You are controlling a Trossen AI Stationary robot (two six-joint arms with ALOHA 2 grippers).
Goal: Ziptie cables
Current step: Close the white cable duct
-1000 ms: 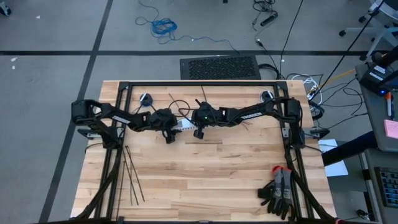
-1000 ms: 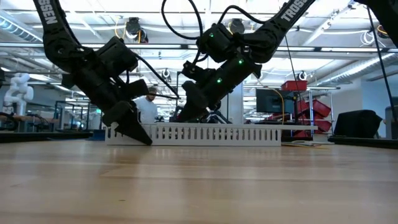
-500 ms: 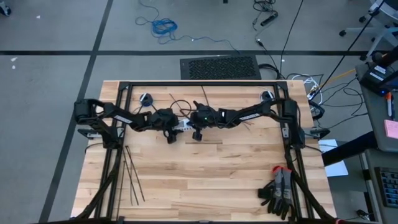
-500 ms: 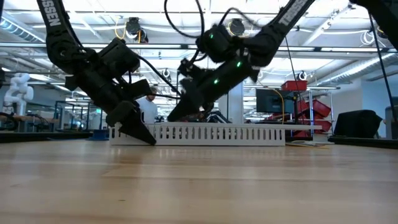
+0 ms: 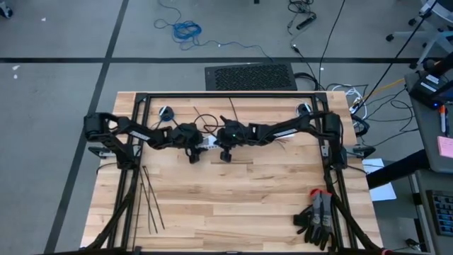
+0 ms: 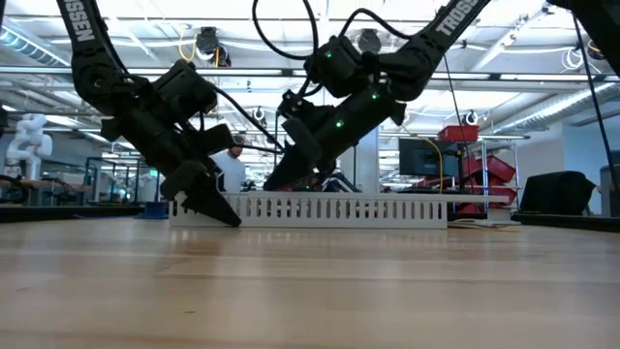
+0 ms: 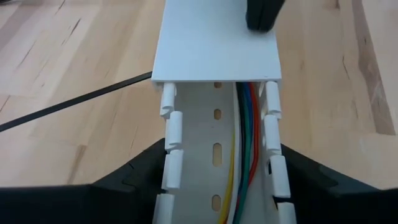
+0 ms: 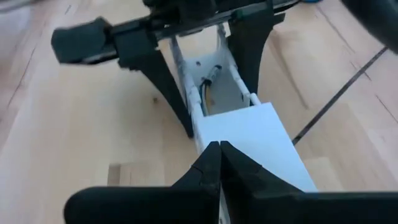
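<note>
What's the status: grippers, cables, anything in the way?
Left gripper straddles the duct end, shut on it. Right gripper shut, tips on the duct lid. Cables lie inside the duct. Zipties untouched, table's front left.

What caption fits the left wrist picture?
Left end effector straddles a white slotted duct with colored wires inside.

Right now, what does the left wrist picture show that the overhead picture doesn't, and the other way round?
Only the left wrist view shows coloured wires lying inside the long white slotted plastic duct. Only the overhead view shows the thin black plastic zipties lying loose at the table's front left and the dark gloves near the table's corner. Both show the duct gripped by the left claw, the shut right claw above its flat white lid.
</note>
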